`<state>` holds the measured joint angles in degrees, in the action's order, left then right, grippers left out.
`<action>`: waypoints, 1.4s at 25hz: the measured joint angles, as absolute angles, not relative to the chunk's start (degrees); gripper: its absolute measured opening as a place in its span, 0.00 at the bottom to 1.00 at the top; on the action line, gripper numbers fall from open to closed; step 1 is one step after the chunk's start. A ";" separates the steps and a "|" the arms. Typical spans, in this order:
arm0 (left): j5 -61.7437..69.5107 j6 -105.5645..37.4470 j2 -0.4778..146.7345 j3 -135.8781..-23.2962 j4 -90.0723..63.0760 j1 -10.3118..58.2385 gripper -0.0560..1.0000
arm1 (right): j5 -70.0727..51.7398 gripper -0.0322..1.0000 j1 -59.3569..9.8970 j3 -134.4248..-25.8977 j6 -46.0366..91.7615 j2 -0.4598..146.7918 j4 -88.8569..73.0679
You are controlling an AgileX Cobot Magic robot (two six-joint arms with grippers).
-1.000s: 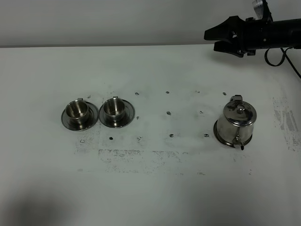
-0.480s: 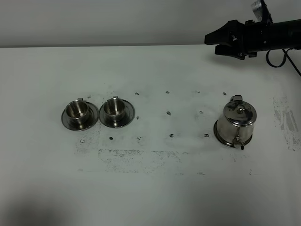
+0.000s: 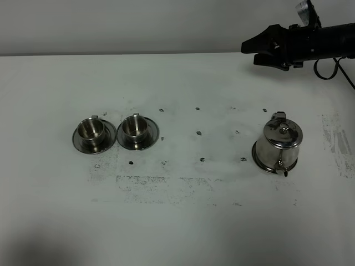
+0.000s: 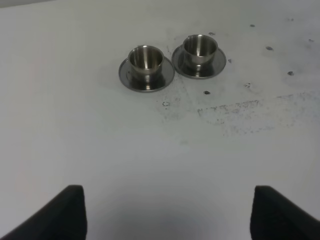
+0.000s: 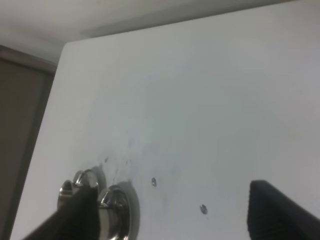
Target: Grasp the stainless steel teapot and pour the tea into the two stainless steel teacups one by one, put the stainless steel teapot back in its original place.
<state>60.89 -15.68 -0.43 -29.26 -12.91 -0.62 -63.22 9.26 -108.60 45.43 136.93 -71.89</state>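
Note:
The stainless steel teapot [image 3: 277, 143] stands upright on its round base at the right of the table, lid on, spout toward the front edge. The two stainless steel teacups [image 3: 90, 131] [image 3: 134, 128] sit side by side on saucers at the left, also seen in the left wrist view [image 4: 146, 58] [image 4: 200, 46]. The tea is hidden; the cup insides show only steel. My right gripper [image 3: 251, 50] hangs open over the table's back right, well behind the teapot and pointing left. My left gripper [image 4: 170, 215] is open and holds nothing, on the near side of the cups.
The white tabletop [image 3: 194, 221] is scuffed and has small dark screw holes [image 3: 198, 133] between the cups and the teapot. A grey wall [image 3: 138, 22] runs behind the back edge. Steel ware [image 5: 115, 207] shows partly behind one right finger.
The right arm barely moved, then held still. Teapot and cups have not moved.

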 joint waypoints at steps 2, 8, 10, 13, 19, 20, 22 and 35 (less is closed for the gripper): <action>60.89 -15.68 -0.43 -29.26 -12.91 -0.61 0.67 | -63.22 0.60 9.26 -108.60 45.43 136.93 -71.49; 60.89 -15.68 -0.43 -29.26 -12.91 -0.61 0.67 | -63.28 0.60 9.26 -108.60 45.33 136.93 -70.46; 60.89 -15.68 -0.43 -29.26 -12.91 -0.61 0.67 | -63.33 0.60 9.26 -108.60 45.33 136.93 -70.46; 60.89 -15.68 -0.43 -29.26 -12.91 -0.61 0.67 | -63.50 0.60 9.26 -108.60 45.33 136.93 -70.32; 60.89 -15.68 -0.43 -29.26 -12.91 -0.61 0.67 | -63.66 0.60 9.26 -108.60 45.33 136.93 -70.09; 60.89 -15.68 -0.43 -29.26 -12.91 -0.61 0.67 | -63.66 0.60 9.26 -108.60 45.33 136.93 -69.97; 60.89 -15.68 -0.43 -29.26 -12.91 -0.61 0.67 | -63.71 0.60 9.26 -108.60 45.31 136.93 -69.47; 60.89 -15.73 -0.43 -29.26 -12.91 -0.61 0.67 | -60.05 0.60 2.63 -109.68 39.99 119.37 -45.39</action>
